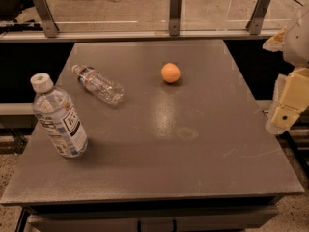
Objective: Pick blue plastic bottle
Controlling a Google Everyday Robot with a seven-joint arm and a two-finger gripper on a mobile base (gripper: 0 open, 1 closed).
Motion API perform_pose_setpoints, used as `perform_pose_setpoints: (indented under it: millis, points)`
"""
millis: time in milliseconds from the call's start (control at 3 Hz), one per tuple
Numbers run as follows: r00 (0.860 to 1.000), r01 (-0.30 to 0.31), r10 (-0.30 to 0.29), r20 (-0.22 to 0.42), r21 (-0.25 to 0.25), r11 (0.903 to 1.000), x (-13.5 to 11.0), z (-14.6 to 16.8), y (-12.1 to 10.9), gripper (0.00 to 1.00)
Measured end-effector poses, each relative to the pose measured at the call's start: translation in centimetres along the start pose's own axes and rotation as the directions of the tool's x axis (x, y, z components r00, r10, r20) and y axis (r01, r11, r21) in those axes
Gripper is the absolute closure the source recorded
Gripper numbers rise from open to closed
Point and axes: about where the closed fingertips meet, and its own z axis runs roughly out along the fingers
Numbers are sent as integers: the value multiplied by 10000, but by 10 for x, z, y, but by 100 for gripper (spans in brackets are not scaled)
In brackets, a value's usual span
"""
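Blue plastic bottle (60,122) stands upright at lower left of frame, near the table's (193,153) left edge, apart from the smaller bottle (99,84) lying on its side. Its sides look free for a grasp. Gripper (288,108) hangs at right edge, well apart; it is open.

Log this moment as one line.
gripper: right of grey table | target: large clear plastic bottle with white cap, standing front-left, untouched | also: small clear bottle lying down; round orange object
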Motion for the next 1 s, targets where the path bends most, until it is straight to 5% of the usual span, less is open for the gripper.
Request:
perform_pose_setpoints:
  millis: [333, 667, 1000]
  points:
    - [10000, 0, 0, 1, 2, 10000, 0, 0, 0, 0]
    - [9938, 409, -388, 1043, -178, 9990, -43, 22, -5, 0]
    - [9490, 1589, -1383, 2833, -510, 9860, -137, 49, -12, 0]
